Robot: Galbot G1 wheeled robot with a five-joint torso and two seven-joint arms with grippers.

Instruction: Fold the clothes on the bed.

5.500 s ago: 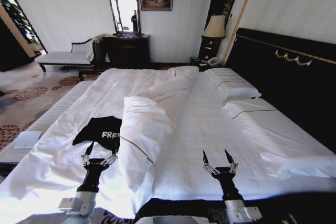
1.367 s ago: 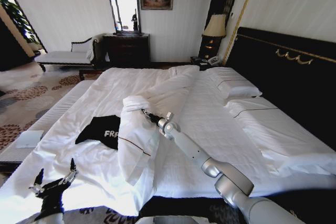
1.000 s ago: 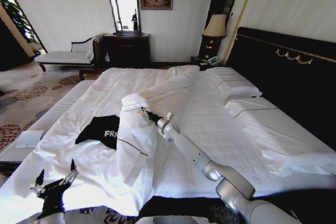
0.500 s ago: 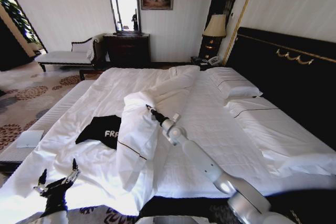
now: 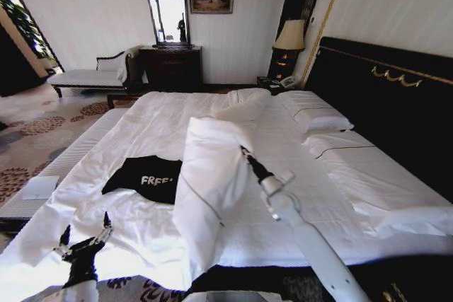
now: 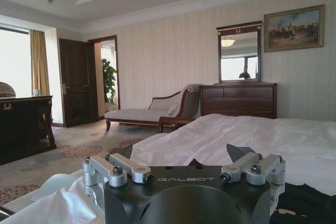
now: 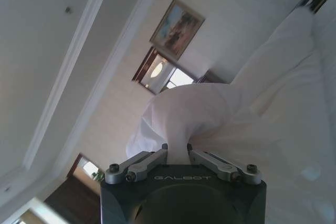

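Room: hotel bedroom; the bed (image 5: 141,114) is showing white, wrinkled sheets.
Clothes: the black cotton T-shirt (image 5: 145,177) is lying crumpled near the bed's left edge.
Right gripper (image 7: 178,153): clamping a soft duvet fold (image 5: 209,175), lifting it.
Left gripper (image 5: 83,240): hovering, fingers apart, at the foot edge.
Technique: draw the fold clear of the shirt, judged best.

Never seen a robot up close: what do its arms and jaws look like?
The right arm is smooth silver-white tubing with rounded joints and a dark wrist. Each gripper, left and right, has a black body lettered GALBOT in white and thin silver metal jaws with small bolts.
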